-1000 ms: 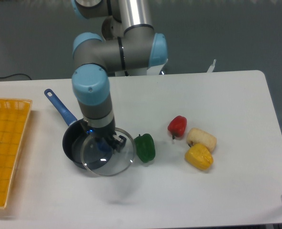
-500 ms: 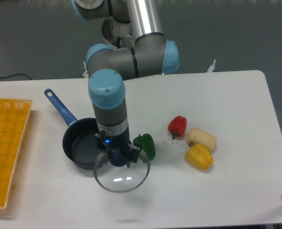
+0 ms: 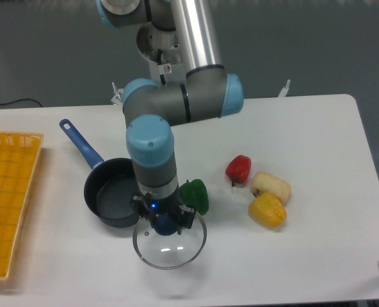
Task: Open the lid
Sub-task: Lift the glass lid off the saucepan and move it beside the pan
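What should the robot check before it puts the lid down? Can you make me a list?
1. Lid off the pan: ok, the pan is open and dark inside.
2. Gripper holding the blue knob: ok, it is closed on it.
3. Lid clear of the pan rim: ok, it sits to the front right of the pan.
4. Lid clear of the green pepper: cannot tell, their edges look very close.
5. Free table for the lid: ok, bare white surface lies around it toward the front.
6. Lid already resting on the table: no, it is still held in the air.
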`<state>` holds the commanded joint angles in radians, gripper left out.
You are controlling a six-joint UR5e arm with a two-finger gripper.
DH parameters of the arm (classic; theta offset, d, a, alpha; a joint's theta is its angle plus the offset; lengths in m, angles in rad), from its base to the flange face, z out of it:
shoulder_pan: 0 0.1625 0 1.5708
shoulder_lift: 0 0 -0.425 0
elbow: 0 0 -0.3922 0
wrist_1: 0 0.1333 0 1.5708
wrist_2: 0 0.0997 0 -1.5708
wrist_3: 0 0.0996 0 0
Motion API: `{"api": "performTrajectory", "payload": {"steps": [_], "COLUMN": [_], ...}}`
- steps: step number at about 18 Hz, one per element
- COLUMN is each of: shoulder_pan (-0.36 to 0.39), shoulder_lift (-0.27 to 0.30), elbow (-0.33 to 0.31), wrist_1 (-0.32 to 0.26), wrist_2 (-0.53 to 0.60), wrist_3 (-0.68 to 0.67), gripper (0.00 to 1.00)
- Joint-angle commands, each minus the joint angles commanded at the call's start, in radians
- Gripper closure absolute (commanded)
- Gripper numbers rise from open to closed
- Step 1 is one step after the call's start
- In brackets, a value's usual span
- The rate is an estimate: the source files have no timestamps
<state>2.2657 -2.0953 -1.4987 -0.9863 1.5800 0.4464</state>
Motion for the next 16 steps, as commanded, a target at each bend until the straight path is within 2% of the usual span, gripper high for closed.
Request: {"api": "performTrajectory", "payload": {"steps": [5,16], "shoulder_pan": [-0.002,-0.005], "shoulder_lift": [-0.015,-0.003], "elbow": [0.000,0.000], "wrist_1": [0.002,0.000], "wrist_2": [0.000,-0.006], "wrist_3": [-0.026,-0.023], "gripper": [0.48,0.48]}}
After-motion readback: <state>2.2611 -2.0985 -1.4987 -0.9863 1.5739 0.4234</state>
